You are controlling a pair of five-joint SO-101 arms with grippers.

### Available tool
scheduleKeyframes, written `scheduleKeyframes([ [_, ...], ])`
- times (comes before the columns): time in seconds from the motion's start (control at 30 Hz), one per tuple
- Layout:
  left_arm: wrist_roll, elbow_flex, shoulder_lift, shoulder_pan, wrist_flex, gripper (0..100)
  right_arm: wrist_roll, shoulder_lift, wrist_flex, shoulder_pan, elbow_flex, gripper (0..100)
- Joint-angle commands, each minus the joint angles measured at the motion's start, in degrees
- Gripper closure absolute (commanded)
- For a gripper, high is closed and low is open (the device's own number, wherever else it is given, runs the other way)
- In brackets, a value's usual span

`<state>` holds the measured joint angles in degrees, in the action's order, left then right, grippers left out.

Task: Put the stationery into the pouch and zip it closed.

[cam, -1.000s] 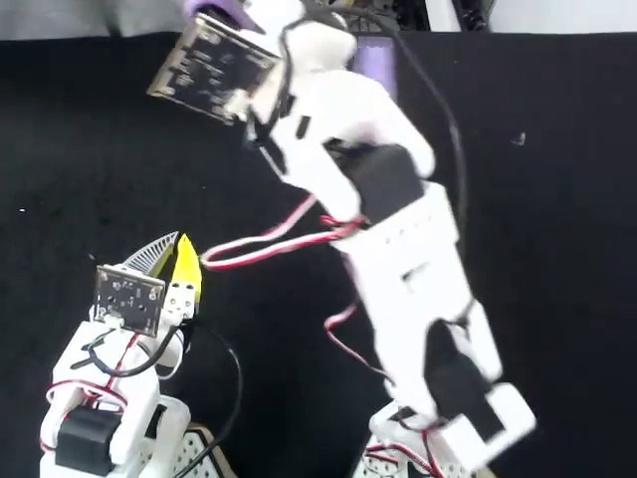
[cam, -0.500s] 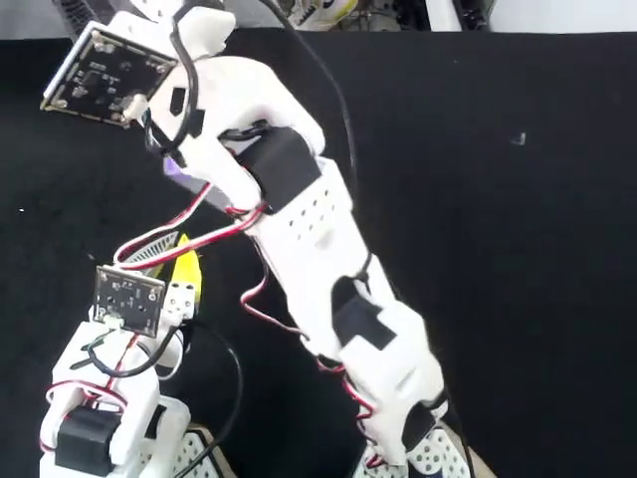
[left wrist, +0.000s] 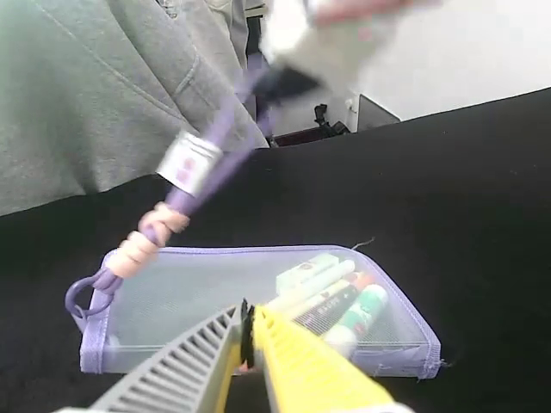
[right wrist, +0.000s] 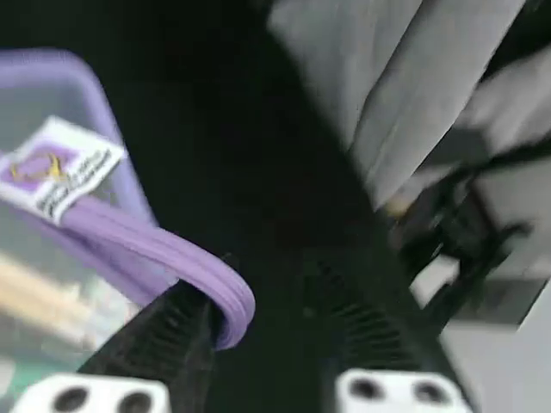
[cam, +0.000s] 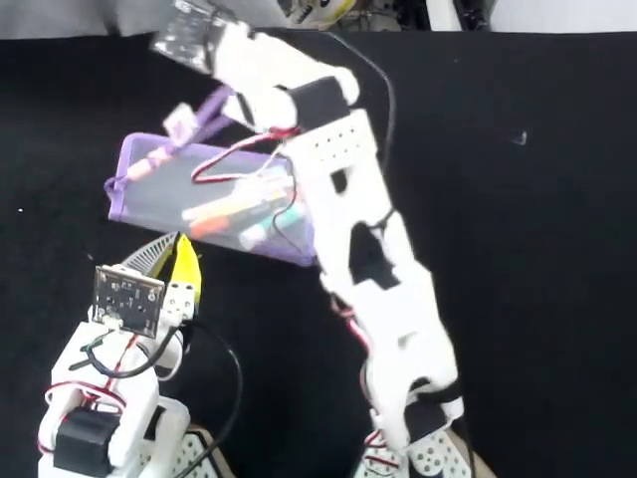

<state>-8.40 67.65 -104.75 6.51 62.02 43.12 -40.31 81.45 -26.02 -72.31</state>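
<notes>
High view: purple mesh pouch (cam: 199, 194) on the black tabletop (cam: 518, 249), pens (cam: 239, 214) inside; its strap (cam: 204, 115) runs up toward the right arm (cam: 348, 219). Left pincer (cam: 177, 261) sits near the pouch's edge. Left wrist view: left pincer's grey and yellow jaws pressed together, nothing between them. Right wrist view: right pincer (right wrist: 258, 297) jaws apart, strap looped over one finger (right wrist: 172, 335).

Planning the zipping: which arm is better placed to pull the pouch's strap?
Right: the purple strap hooks over a finger of the right claw; the left claw sits shut by the pouch's edge.
</notes>
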Motion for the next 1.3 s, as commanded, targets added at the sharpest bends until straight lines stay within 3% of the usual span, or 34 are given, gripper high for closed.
scheduleKeyframes([
  [0.0, 0.44, -0.40, 0.26, 0.13, -0.79, 97, 0.70, -4.35, 7.30, 2.99, -0.31, 68.0],
  [0.23, 0.44, -0.40, 0.26, 0.22, -0.79, 97, 7.21, -11.65, 18.55, -3.60, -0.75, 61.3],
  [0.43, 0.44, -0.40, 0.26, 0.22, -0.79, 97, 7.30, -8.40, 19.43, -6.77, -3.82, 61.3],
  [0.67, 0.44, -0.40, 0.26, 0.22, -0.79, 97, 7.30, -0.57, 19.52, -6.59, -11.65, 61.6],
  [0.97, 0.44, -0.40, 0.26, 0.22, -0.79, 97, 7.12, 9.19, 19.69, -1.14, -16.84, 61.6],
  [1.13, 0.44, -0.40, 0.26, 0.22, -0.79, 97, 8.44, 9.80, 19.78, -0.97, -3.65, 61.6],
  [1.27, 0.44, -0.40, 0.26, 0.22, -0.79, 97, 16.62, 9.45, 19.60, -1.23, 17.54, 61.6],
])
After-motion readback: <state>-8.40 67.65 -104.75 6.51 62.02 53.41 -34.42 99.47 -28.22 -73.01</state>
